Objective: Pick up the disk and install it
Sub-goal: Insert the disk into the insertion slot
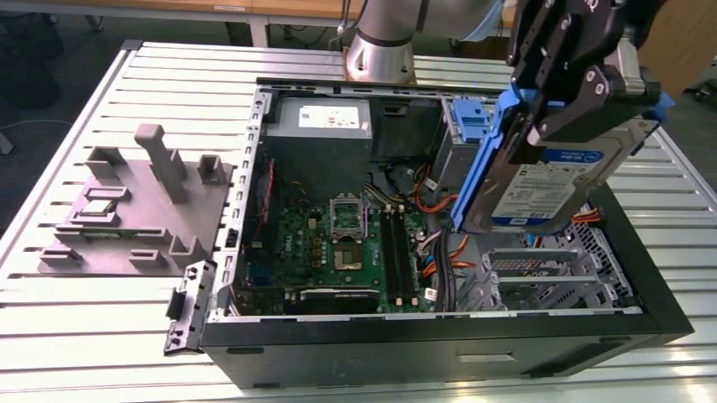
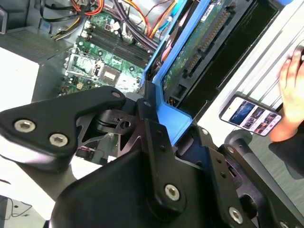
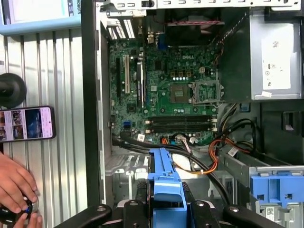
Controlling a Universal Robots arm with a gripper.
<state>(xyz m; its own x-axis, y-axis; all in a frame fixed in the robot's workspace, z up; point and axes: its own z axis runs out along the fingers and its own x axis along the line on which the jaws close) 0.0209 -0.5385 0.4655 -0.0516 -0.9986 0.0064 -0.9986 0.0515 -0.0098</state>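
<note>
The disk (image 1: 552, 186), a grey hard drive with a blue-and-white label in a blue carrier, hangs tilted on edge above the right side of the open computer case (image 1: 448, 336). My black gripper (image 1: 557, 117) is shut on its upper end. Just below the disk lies the metal drive cage (image 1: 538, 273). In the second wrist view, the gripper (image 2: 161, 126) clamps the blue carrier, and the disk's green circuit side (image 2: 197, 45) faces the camera. The first wrist view has the blue carrier edge (image 3: 164, 183) between the gripper's (image 3: 166, 211) fingers, over the case floor.
Inside the case are the motherboard (image 1: 336, 239), a grey power-supply box (image 1: 325, 126), orange cables and a bare blue bracket (image 1: 473, 117). A grey fixture (image 1: 134, 210) sits on the slatted table at the exterior view's left. A phone (image 3: 26, 123) and a person's hand (image 3: 16, 185) lie beside the case.
</note>
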